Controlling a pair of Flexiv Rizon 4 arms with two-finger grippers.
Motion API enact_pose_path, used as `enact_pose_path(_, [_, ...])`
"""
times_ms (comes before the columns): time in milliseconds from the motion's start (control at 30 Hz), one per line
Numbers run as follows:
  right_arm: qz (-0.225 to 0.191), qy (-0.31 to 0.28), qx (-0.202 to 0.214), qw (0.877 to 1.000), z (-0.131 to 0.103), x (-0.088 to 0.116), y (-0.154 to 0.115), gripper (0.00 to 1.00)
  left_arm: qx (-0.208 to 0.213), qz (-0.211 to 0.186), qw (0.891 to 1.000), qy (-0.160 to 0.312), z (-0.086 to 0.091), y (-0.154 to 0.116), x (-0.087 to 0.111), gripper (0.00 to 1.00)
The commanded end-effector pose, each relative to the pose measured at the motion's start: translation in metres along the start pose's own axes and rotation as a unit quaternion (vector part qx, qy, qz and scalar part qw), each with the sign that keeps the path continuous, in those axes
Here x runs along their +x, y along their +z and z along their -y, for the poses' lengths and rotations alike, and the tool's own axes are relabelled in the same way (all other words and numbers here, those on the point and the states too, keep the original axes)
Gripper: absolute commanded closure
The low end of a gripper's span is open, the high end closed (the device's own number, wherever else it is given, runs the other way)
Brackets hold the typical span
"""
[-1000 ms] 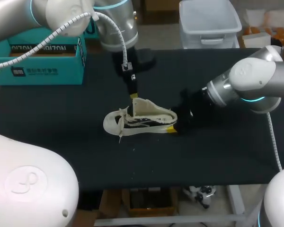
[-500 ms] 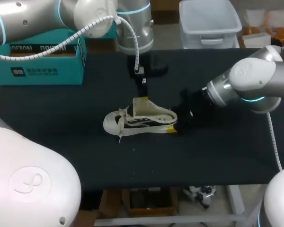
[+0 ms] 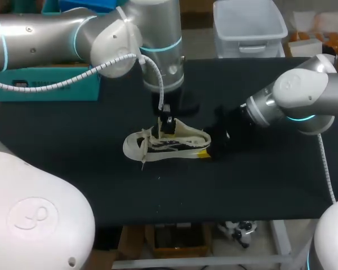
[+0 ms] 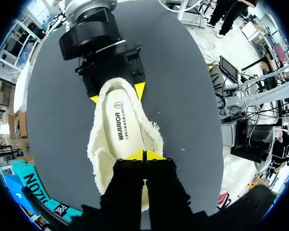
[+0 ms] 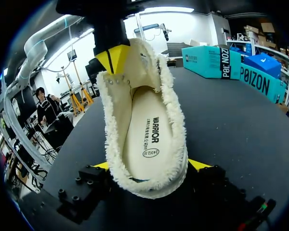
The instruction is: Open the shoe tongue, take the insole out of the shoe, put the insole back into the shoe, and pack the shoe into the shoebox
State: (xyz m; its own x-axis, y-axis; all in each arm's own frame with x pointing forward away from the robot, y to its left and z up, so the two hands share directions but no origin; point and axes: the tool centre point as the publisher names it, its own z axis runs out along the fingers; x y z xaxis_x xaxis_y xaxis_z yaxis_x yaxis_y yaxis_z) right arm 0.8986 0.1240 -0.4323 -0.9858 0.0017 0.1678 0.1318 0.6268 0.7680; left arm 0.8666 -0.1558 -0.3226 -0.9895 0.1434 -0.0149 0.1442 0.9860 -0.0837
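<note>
A cream canvas shoe (image 3: pixel 163 143) sits upright mid-table, toe to the left. Its white insole (image 4: pixel 121 130) sits inside, also plain in the right wrist view as the insole (image 5: pixel 147 137). My left gripper (image 3: pixel 168 126) hangs over the shoe's opening, shut (image 4: pixel 144 155) on the top edge of the tongue (image 5: pixel 139 62), which stands upright. My right gripper (image 3: pixel 206 149) is at the heel, its wide-set yellow fingertips (image 5: pixel 197 165) pressed against both sides of the heel, and seen from the left wrist as the right gripper (image 4: pixel 116 94).
The teal shoebox (image 3: pixel 42 90) stands at the table's back left, partly hidden behind my left arm (image 3: pixel 73 34). The black tabletop (image 3: pixel 101 185) stretches bare in front of the shoe.
My left arm has come down, bringing its shut gripper from higher up to over the shoe's opening. The shoe and my right arm have not moved.
</note>
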Motion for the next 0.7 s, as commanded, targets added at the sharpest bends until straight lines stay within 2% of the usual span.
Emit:
enact_pose_path(33, [0.000,0.000,-0.002,1.000,0.008,-0.002,0.010,1.00,0.001,0.011,1.000,-0.002,-0.003,0.012,-0.002,1.00])
enact_pose_path(567, [0.000,0.000,-0.002,1.000,0.008,-0.002,0.010,1.00,-0.010,0.017,1.000,-0.014,-0.003,0.052,-0.019,1.00])
enact_pose_path(700, [0.000,0.000,-0.002,1.000,0.008,-0.002,0.010,1.00,-0.007,-0.002,1.000,-0.020,-0.003,0.056,-0.024,1.00])
